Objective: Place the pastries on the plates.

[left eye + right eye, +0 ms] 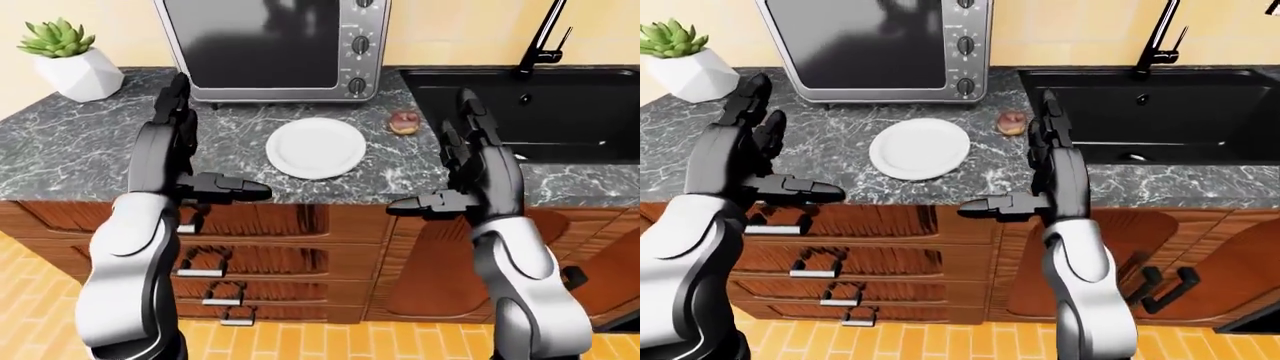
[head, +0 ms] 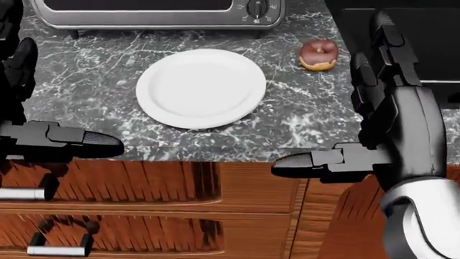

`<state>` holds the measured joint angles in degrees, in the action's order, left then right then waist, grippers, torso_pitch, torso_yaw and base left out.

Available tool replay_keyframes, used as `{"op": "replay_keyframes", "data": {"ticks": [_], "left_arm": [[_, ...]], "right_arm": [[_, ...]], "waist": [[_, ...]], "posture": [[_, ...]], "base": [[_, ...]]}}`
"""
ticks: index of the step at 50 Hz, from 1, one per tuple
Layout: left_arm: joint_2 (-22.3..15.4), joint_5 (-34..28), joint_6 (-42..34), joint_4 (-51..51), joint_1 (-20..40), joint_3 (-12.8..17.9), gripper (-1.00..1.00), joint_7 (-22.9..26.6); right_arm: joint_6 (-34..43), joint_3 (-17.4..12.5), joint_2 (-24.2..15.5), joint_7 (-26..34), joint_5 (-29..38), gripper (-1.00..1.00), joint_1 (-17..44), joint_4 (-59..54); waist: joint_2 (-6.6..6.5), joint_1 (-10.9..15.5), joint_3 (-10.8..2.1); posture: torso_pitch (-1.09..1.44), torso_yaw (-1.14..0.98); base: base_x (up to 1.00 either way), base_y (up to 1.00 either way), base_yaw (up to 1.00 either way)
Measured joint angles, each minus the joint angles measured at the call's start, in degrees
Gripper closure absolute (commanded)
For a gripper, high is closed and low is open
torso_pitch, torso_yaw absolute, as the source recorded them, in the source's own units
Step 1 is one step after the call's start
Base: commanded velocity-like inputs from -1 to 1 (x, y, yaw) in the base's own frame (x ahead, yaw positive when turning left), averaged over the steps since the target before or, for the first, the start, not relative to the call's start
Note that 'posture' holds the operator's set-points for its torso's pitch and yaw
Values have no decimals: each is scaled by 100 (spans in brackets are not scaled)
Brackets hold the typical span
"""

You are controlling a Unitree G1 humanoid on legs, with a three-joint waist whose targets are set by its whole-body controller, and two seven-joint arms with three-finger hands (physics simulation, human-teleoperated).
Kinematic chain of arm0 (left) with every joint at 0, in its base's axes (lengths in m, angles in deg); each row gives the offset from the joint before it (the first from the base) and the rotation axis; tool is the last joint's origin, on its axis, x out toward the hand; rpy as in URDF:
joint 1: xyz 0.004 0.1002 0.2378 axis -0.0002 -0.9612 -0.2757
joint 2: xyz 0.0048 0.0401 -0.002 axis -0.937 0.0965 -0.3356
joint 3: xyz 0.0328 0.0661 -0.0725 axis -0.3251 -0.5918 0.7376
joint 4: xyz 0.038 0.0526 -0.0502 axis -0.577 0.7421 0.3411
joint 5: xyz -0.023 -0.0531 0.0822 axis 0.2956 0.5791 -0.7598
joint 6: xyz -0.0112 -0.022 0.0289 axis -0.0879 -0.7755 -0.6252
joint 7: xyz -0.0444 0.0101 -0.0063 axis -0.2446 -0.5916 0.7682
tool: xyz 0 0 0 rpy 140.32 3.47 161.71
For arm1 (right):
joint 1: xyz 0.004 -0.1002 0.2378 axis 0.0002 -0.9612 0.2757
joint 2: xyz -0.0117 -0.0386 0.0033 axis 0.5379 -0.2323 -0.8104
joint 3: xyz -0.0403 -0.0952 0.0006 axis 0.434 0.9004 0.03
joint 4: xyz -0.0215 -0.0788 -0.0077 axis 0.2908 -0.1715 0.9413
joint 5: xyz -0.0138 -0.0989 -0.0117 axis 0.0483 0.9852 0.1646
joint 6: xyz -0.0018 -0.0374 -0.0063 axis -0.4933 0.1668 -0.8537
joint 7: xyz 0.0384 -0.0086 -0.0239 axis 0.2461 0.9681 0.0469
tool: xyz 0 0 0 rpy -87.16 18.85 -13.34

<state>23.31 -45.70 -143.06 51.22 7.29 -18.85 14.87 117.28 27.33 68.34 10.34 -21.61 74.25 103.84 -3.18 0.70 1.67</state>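
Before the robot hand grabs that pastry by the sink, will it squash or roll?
The pastry looks soft and glazed, so it probably dents under a hard squeeze and may feel slick. It sits flat on the counter, so rolling seems unlikely.

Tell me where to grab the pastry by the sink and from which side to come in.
Take the pastry around its rounded sides, coming down from above with the right hand, which is nearest and open. It sits flat on the counter with its glazed top up, so fingers either side of the rim would probably hold best. It stands clear of the plate.

Head view close, steeply down, eye views wider, sharing plate (image 2: 200, 88)
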Motion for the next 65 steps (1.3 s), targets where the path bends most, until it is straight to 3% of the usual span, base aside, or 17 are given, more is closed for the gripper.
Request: {"op": "replay_keyframes", "data": {"ticks": [6,10,12,15,17,19,21,24,28,32,35,43,49,58,65], "left_arm": [[5,17,154,-64,52,-24,-100,16],[46,77,1,144,-16,-133,-100,72],[51,105,-39,161,20,-173,-100,93],[12,110,45,-15,96,-129,-100,93],[-19,84,127,-98,126,-75,-100,75],[-52,53,159,-149,142,-16,-100,56],[-69,22,125,-112,90,25,-100,41],[-51,-10,7,-23,90,-15,-100,29],[-49,-8,19,-94,152,-51,-100,51],[-29,-22,71,-84,147,-14,-100,50],[12,40,-24,40,8,-84,-100,90],[-93,106,-31,-202,126,46,-100,64],[-127,142,-91,-225,76,87,-100,50],[-156,157,-128,-191,133,88,-100,33],[-167,188,-138,-215,121,131,-100,26]], "right_arm": [[-113,-110,-34,-70,-19,-100,79,185],[58,-147,-48,-108,1,-100,63,-20],[131,-164,-64,-129,28,-100,64,-91],[111,-149,-77,-125,57,-100,117,20],[17,-137,-71,-105,44,-100,187,126],[-94,-111,-68,-86,28,-100,244,193],[-132,-44,-1,-67,3,-100,141,172],[-9,-47,-13,-48,-26,-100,60,17],[7,-174,-60,-91,-39,-100,112,54],[124,-232,-180,-121,-21,-100,193,136],[404,-400,-328,-144,10,-100,313,36],[813,-482,-870,66,235,-100,1239,-504],[530,-436,-1144,273,547,-100,1835,-1636],[-246,-157,-1324,496,1193,-100,2795,-4227],[-1596,-74,-1358,371,1630,-100,3964,-7129]], "waist": [[489,-17,100],[340,-70,121],[307,-135,192],[285,-150,123],[131,-155,124],[-119,-118,105],[-105,-75,159],[-64,-39,116],[162,-16,74],[512,21,135],[391,-33,152],[341,-45,40],[375,-36,54],[372,-27,112],[351,-27,95]], "posture": [[0,0],[0,0],[0,0],[0,0],[0,0],[0,0],[0,0],[0,0],[0,0],[0,0],[0,0],[0,0],[0,0],[0,0],[0,0]], "base": [[0,0,0],[10,0,0],[28,0,0],[32,0,0],[35,0,0],[34,0,0],[34,0,0],[35,0,0],[11,0,0],[0,0,0],[0,0,0],[0,0,0],[0,0,0],[0,0,0],[0,0,0]]}}
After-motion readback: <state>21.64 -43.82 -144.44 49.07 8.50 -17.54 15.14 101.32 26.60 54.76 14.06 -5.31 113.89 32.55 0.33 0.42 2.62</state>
